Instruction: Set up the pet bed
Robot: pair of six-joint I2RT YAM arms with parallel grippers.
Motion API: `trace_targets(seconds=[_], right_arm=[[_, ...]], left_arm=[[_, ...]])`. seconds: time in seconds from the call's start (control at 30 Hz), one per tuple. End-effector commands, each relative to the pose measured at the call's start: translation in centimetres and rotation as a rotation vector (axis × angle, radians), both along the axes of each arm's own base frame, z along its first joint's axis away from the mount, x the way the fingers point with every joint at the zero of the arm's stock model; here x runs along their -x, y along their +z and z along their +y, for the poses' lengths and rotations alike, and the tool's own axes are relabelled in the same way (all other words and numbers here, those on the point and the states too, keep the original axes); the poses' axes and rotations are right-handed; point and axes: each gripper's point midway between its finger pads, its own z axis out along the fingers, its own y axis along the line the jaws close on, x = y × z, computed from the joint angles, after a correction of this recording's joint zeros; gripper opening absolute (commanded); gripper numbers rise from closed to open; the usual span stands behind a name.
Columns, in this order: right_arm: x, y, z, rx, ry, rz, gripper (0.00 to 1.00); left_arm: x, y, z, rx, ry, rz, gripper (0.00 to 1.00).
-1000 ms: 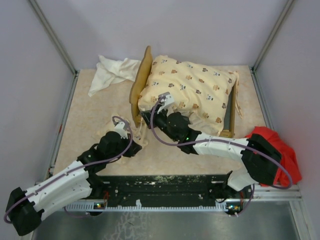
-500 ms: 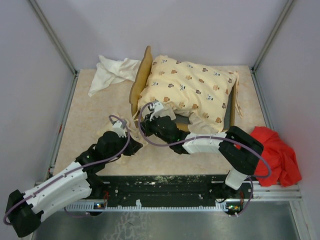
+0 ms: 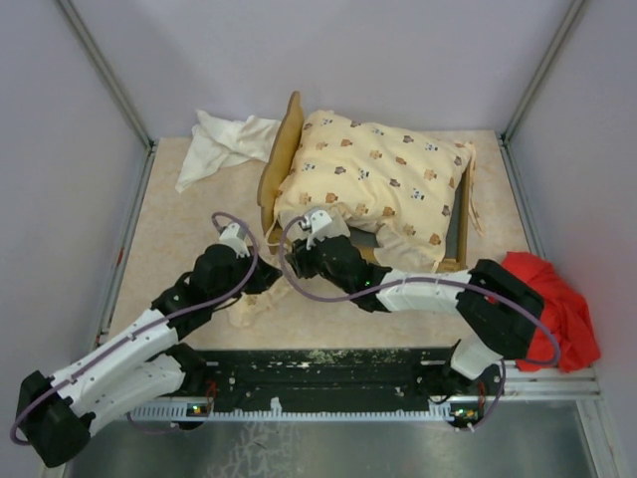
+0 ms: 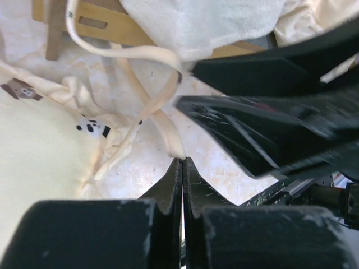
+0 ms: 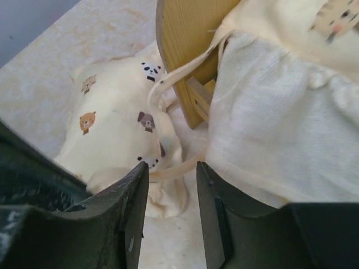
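The light-yellow bed frame, with its wavy headboard [image 3: 282, 159], stands at the back, and the animal-print cushion [image 3: 378, 179] lies on it. In the right wrist view the cushion's white underside [image 5: 280, 123] hangs beside the headboard [image 5: 190, 45]. The small pillow [image 3: 251, 304] lies on the table in front of the headboard. My left gripper [image 4: 182, 162] is shut on the end of a cream tie strap [image 4: 171, 134], with the pillow [image 4: 39, 151] to its left. My right gripper [image 5: 171, 168] is open just above the pillow [image 5: 112, 129], and nothing is between its fingers.
A plain white cloth [image 3: 219, 144] lies crumpled at the back left. A red cloth [image 3: 557, 304] lies at the right, by the right arm's base. Both grippers [image 3: 271, 282] [image 3: 297, 261] sit close together in front of the headboard, and the right arm's black fingers [image 4: 269, 129] fill the left wrist view's right side.
My right gripper has let go of the cushion's front corner, opened and come down in front of the headboard. The left gripper has lifted the strap a little.
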Motion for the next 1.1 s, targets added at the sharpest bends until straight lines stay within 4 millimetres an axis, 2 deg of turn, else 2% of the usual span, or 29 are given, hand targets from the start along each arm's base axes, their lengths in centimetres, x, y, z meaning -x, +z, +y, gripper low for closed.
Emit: trace_targets(seconds=[0.0,0.07,0.13,0.2,0.27,0.37,0.53,0.7,0.87,0.93,1.07], right_arm=[[0.0,7.0,-2.0,0.016,0.064,-0.334,0.42],[1.2,7.3,-2.4,0.086,0.166,-0.456,0.44],[3.0,7.1,-2.4,0.204,0.339,-0.659,0.44],[4.6,5.4,-2.6,0.324,0.491,-0.826,0.44],[5.3,3.9,-2.6,0.446,0.606,-0.934,0.44],[5.3,2.7,-2.0,0.568,0.707,-1.030,0.44],[5.3,1.8,0.2,0.651,0.832,-1.231,0.44],[4.9,1.2,2.5,0.760,0.851,-1.419,0.45],[4.2,-0.3,3.9,0.851,0.920,-1.457,0.45],[3.8,-1.9,4.3,0.884,0.950,-1.449,0.45],[3.5,-2.8,4.8,0.917,0.992,-1.446,0.45]], left_arm=[[-1.4,1.6,0.6,0.039,0.026,-0.006,0.00],[-1.7,1.5,0.8,0.075,0.024,0.013,0.00],[-1.9,1.3,0.8,0.114,0.012,0.034,0.00],[-2.1,1.2,0.9,0.129,0.005,0.041,0.00],[-2.3,1.2,1.2,0.124,0.012,0.034,0.00],[-2.6,1.6,1.3,0.128,0.012,0.023,0.00],[-2.7,1.6,1.3,0.124,0.015,0.035,0.00],[-2.5,1.7,1.2,0.135,0.009,0.037,0.00],[-2.3,1.5,1.1,0.147,0.005,0.044,0.00],[-2.2,1.4,1.1,0.145,0.000,0.048,0.00],[-2.2,1.4,1.1,0.147,-0.001,0.048,0.00]])
